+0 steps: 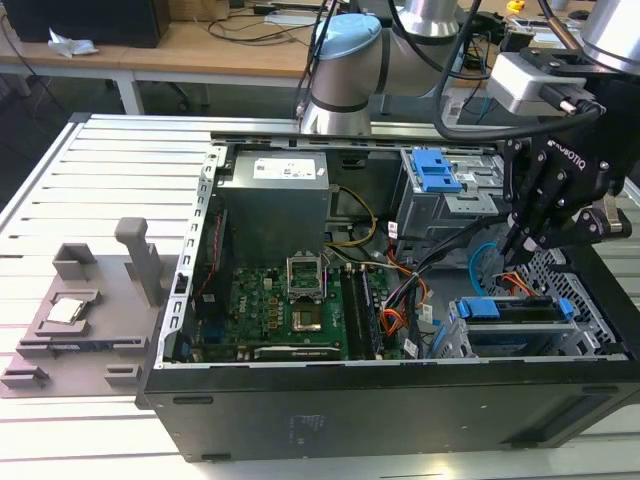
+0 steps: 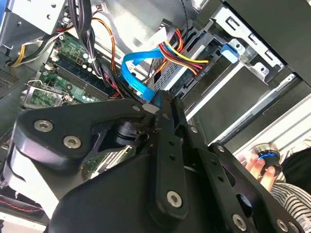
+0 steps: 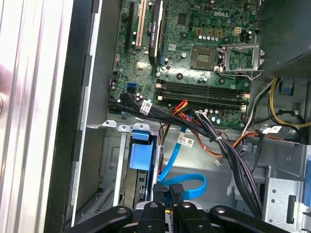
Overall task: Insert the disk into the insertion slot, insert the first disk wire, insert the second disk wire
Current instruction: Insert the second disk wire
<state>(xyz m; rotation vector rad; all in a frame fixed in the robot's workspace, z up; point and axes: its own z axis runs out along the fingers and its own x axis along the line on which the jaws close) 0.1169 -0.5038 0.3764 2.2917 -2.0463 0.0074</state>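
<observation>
The disk (image 1: 505,309), in its bright blue carrier, lies inside the insertion slot (image 1: 455,342), the perforated metal cage at the case's front on the exterior view's right. Its blue carrier (image 3: 141,156) and the cage wall (image 3: 112,160) also show in the first wrist view. My gripper (image 1: 522,240) hangs just above the cage. In the second wrist view the gripper (image 2: 156,103) is shut on the end of a flat blue wire (image 2: 133,73) that loops beside the disk. A red, yellow and black wire bundle (image 2: 182,52) ends in a connector at the disk's end.
The open case holds a motherboard (image 1: 290,300), a power supply (image 1: 275,190) and a taller cage with blue tabs (image 1: 437,170). A grey fixture (image 1: 90,300) lies outside on the exterior view's left. A person's hand (image 2: 253,166) holds a round knob beyond the case.
</observation>
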